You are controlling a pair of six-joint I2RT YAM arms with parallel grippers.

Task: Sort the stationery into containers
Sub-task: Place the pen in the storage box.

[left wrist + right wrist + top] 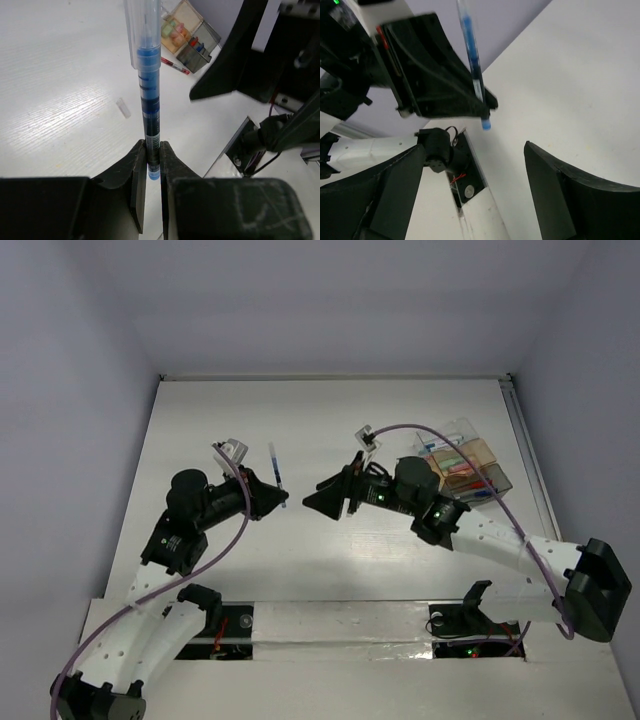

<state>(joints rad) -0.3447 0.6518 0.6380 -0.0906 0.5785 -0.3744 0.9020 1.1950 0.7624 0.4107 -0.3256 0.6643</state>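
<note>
My left gripper (281,499) is shut on the lower end of a blue pen (275,468), which sticks up out of the fingers (138,165); the pen (149,95) has a clear cap and blue ink. My right gripper (312,502) is open and empty, facing the left gripper a short way to its right; in the right wrist view (475,170) the blue pen (473,60) hangs ahead of its spread jaws. The containers (462,467), clear, orange-tan and grey boxes holding several items, stand at the back right. A red pen (175,65) lies on the table beside them (187,35).
A small clear piece (123,108) lies on the white table (330,420). The table's near edge has a gap with motors and wires (460,625). Walls close in on the left, right and back.
</note>
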